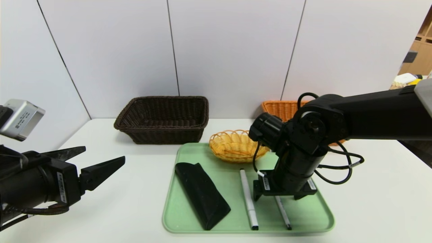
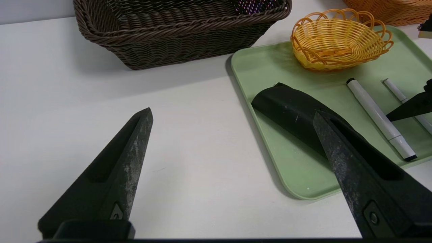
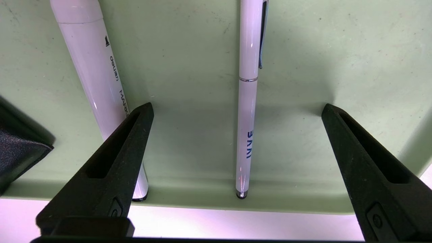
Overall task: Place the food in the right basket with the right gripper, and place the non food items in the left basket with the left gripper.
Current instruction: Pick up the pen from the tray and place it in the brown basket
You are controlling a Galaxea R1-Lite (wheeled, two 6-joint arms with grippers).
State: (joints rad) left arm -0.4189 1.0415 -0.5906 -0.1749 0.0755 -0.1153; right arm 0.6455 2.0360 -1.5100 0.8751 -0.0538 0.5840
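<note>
Pale green tray (image 1: 303, 216) in front of you on the white counter (image 1: 135, 202), and your right claw (image 1: 285, 197) is pointing straight down over its near right part, prongs spread wide and holding nothing. From the right wrist camera you can see those prongs straddling the slim white pen (image 3: 246, 111), which lies flat on the tray between them, untouched on either side. The thicker white marker (image 3: 98, 81) lies just beside it, passing under one fingertip (image 3: 135, 125).

Left of the marker on the tray, you have the black pouch (image 1: 202, 194) lying at a slant. At the tray's far end sits a small yellow wicker basket (image 1: 233, 145), resting on the tray itself.

Off to your left, your left claw (image 1: 101, 157) hangs above the bare counter, well apart from the tray, nosing forward and slightly down, its prongs also spread and empty. Ahead of it, the dark brown woven basket (image 1: 163, 119) stands at the back of the counter near the wall. The orange woven basket (image 1: 281, 108) stands at the back right, partly hidden behind your right arm. You can't see any food from these views.
</note>
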